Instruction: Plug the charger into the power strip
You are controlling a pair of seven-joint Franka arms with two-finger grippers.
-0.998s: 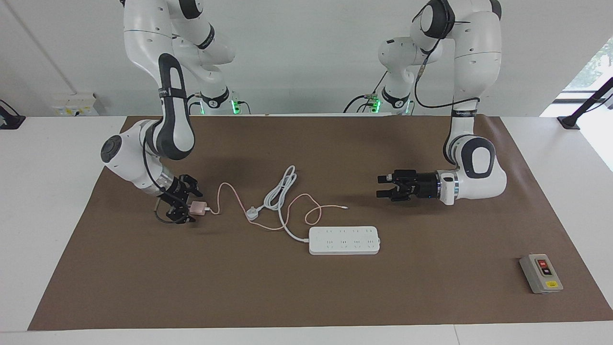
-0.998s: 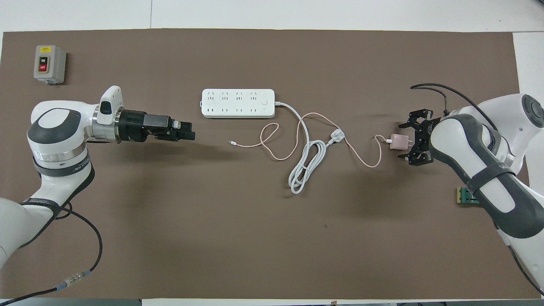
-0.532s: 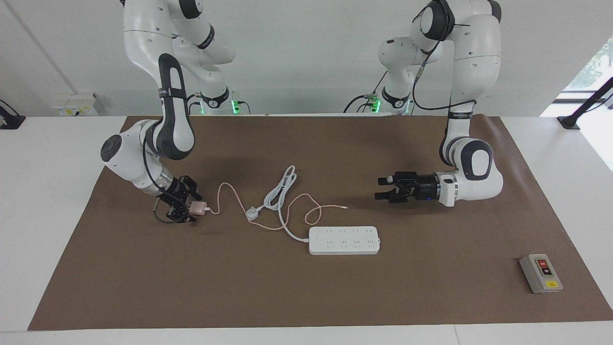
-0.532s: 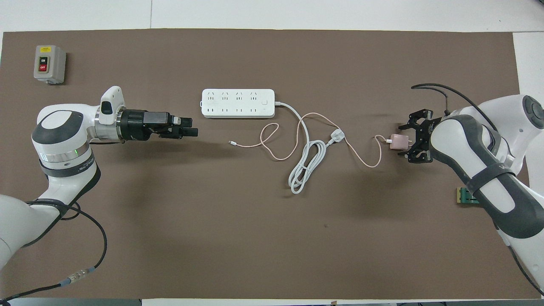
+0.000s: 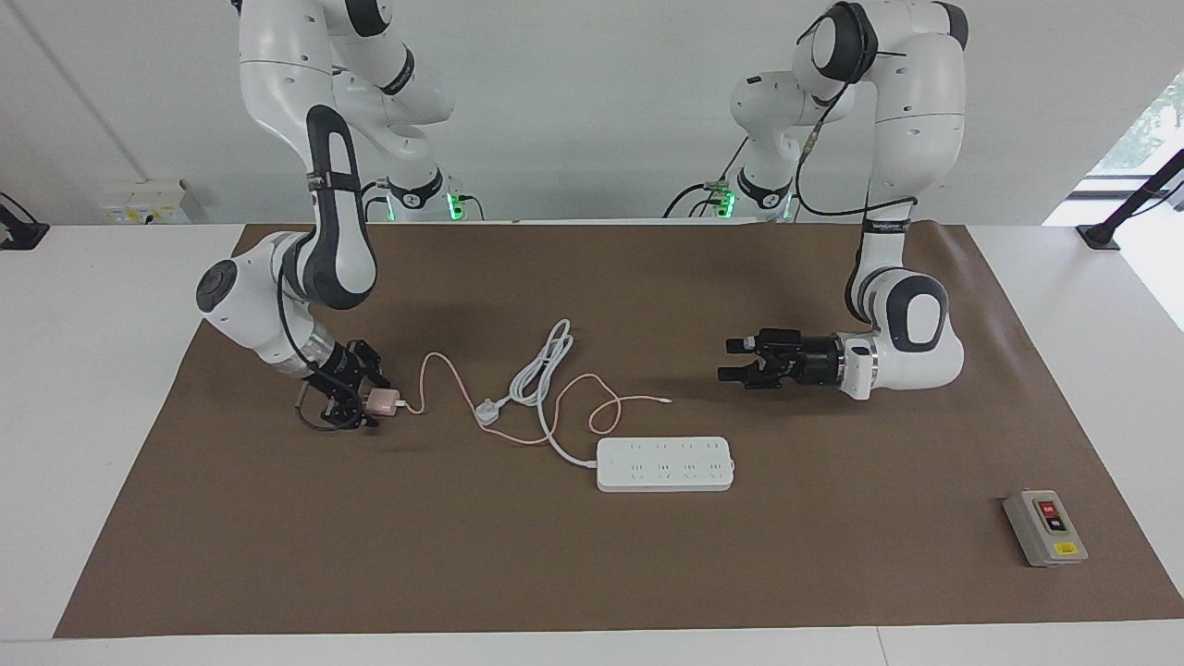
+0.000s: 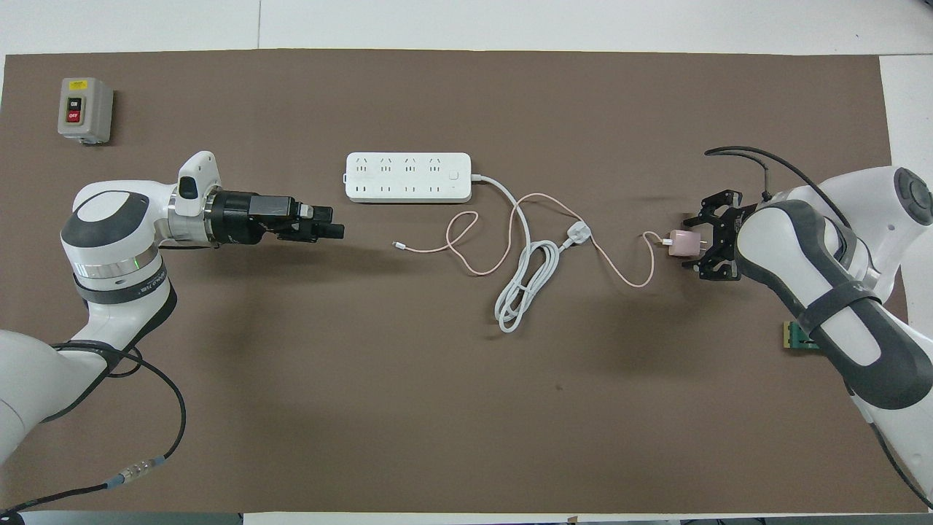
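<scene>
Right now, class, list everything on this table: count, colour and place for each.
charger: one, pink, right arm's end of the mat
strip: one, white, mid-mat
plug: one, white, between charger and strip
switch box: one, grey, left arm's end, farther from the robots than the strip
mat: one, brown, under everything
left claw: one, black, open, over bare mat near the strip
right claw: one, black, at the charger

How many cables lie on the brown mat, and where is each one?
2. The thick white cord runs from the power strip and coils nearer to the robots. The thin pink cable runs from the charger, crossing the white cord. None seems hidden.
</scene>
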